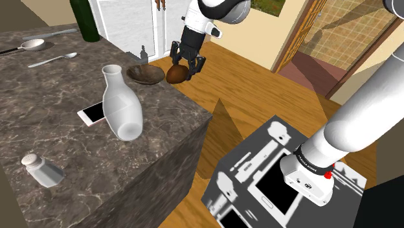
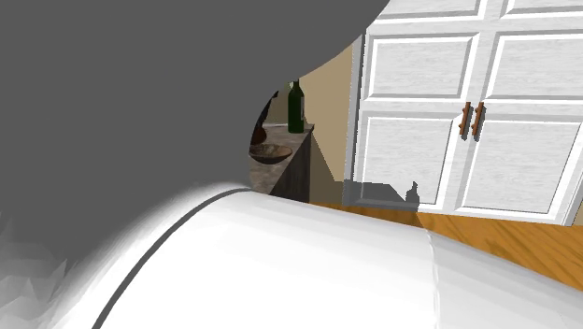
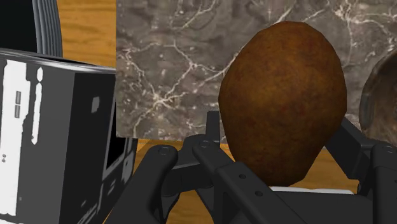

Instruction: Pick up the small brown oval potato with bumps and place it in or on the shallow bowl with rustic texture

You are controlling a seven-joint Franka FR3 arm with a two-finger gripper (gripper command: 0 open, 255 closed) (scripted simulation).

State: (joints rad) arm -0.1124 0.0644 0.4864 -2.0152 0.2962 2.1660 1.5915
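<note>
Shoulder view: pincer clasps brown potato just beside bowl; white vase, phone nearby.

A dark marble desk with pale veins stood on a warm wooden plank floor. Behind it rose white panelled cupboard doors, two of them fitted with short brown handles. A plain beige wall met the cupboards near the desk's far end. At the shoulder view's upper right, a brown-framed doorway opened onto tan tiled walls.
</note>
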